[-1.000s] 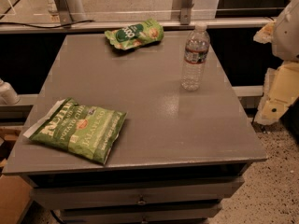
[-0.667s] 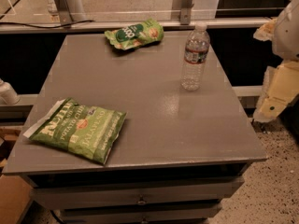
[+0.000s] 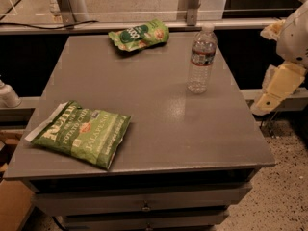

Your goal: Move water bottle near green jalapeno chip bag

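Observation:
The water bottle stands upright on the grey table, at its far right. It is clear with a white cap and a dark label band. A green snack bag lies at the table's far edge, left of the bottle and apart from it. It is small and light green with a dark round logo. My gripper hangs off the table's right side, beyond the edge, to the right of the bottle and not touching it.
A larger flat green bag lettered "JALAPENO" lies at the table's front left. A metal rail and posts run behind the table. Drawers sit below the front edge. Speckled floor lies at the right.

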Controlling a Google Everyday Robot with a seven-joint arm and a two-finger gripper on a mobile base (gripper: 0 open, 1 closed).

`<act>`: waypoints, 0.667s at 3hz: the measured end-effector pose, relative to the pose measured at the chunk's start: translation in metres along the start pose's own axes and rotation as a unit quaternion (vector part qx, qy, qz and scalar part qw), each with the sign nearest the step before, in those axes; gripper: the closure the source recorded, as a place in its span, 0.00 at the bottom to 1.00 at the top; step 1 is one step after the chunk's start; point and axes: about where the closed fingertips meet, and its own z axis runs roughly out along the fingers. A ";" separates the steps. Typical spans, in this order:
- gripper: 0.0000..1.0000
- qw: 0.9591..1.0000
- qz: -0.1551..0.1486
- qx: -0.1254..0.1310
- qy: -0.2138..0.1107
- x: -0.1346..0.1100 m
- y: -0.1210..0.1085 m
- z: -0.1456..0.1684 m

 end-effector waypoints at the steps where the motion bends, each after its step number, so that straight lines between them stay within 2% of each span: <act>1: 0.00 0.999 0.025 0.009 -0.045 0.006 -0.025 0.018; 2: 0.00 0.994 0.059 0.010 -0.096 0.011 -0.048 0.033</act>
